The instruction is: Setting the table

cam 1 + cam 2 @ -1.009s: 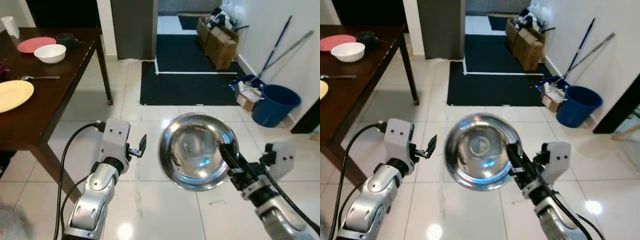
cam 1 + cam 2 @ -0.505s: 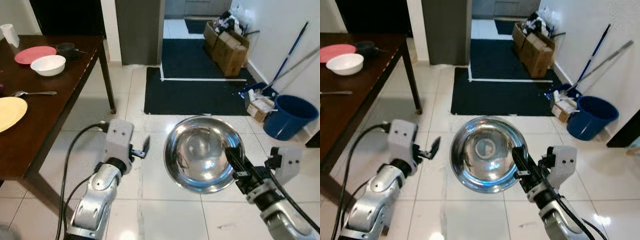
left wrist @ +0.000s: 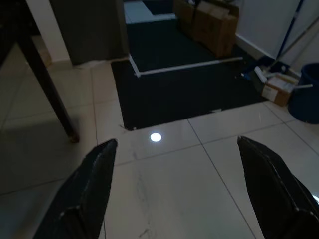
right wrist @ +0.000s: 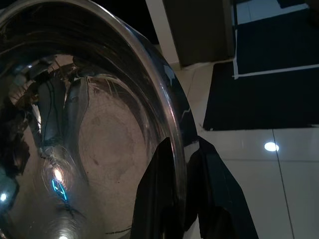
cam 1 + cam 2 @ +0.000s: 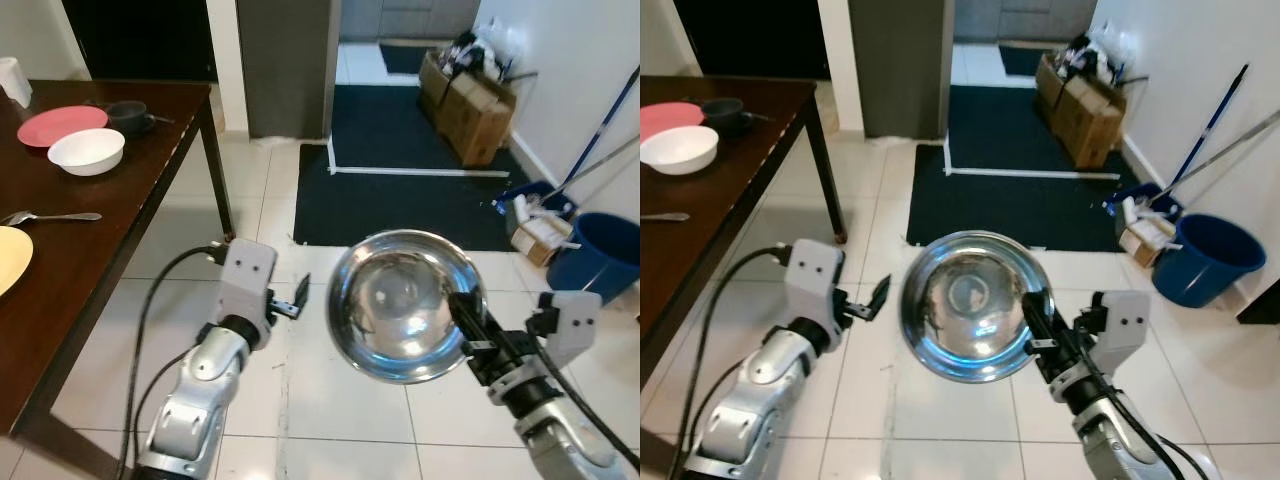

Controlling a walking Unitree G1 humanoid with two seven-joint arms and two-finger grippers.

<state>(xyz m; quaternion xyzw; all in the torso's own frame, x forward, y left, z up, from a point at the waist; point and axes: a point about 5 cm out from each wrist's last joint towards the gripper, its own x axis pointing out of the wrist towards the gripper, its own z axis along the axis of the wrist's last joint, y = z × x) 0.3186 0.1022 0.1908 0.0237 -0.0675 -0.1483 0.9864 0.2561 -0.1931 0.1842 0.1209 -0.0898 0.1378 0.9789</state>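
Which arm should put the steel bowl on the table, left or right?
Right. The right gripper is already clamped on the steel bowl by its rim, while the left gripper is open, holding nothing, though nearer the table.

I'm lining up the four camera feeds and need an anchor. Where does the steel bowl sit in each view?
Left eye view: steel bowl low at centre, its rim pinched by the right gripper.
Right eye view: low at centre.
Left wrist view: not in it; the left gripper hangs over tiles.
Right wrist view: across the left half.
Shared landmark: the dark floor mat.
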